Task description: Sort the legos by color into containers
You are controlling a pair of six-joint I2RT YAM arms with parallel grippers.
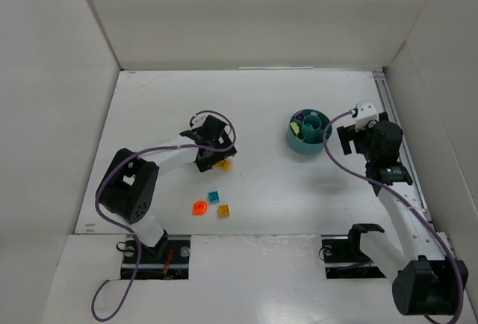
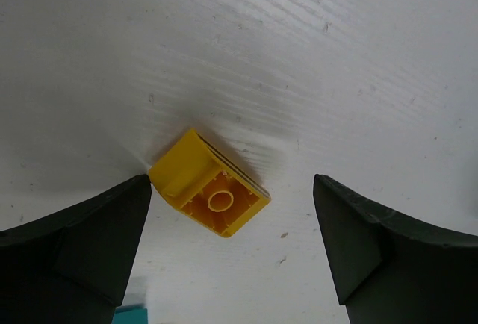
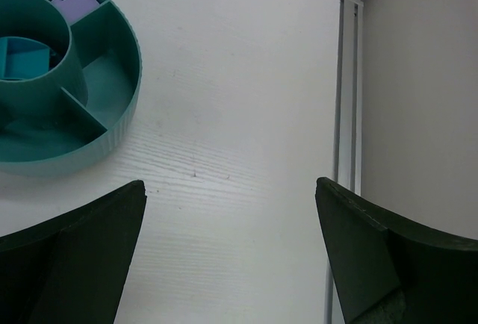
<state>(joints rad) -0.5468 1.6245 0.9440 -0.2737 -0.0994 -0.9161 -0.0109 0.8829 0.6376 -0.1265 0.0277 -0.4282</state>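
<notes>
A yellow lego [image 2: 209, 186] lies tipped with its hollow underside showing, between the fingers of my open left gripper [image 2: 231, 184]. One corner of it touches the left finger [image 2: 112, 227]; the right finger stands well clear. From above, the left gripper [image 1: 218, 154] hovers over that yellow lego [image 1: 222, 164]. Nearer the front lie a teal lego [image 1: 213, 196], a round orange lego [image 1: 199, 207] and a yellow square one [image 1: 223, 210]. The teal divided container [image 1: 308, 131] holds purple legos [image 3: 75, 3] and a teal one [image 3: 19, 59]. My right gripper [image 3: 231, 189] is open and empty beside the container [image 3: 104, 126].
A metal rail [image 3: 347, 78] and the white side wall [image 3: 418, 100] run close along the right of the right gripper. White walls enclose the table [image 1: 261, 100] on three sides. A teal corner [image 2: 131, 314] shows at the bottom of the left wrist view.
</notes>
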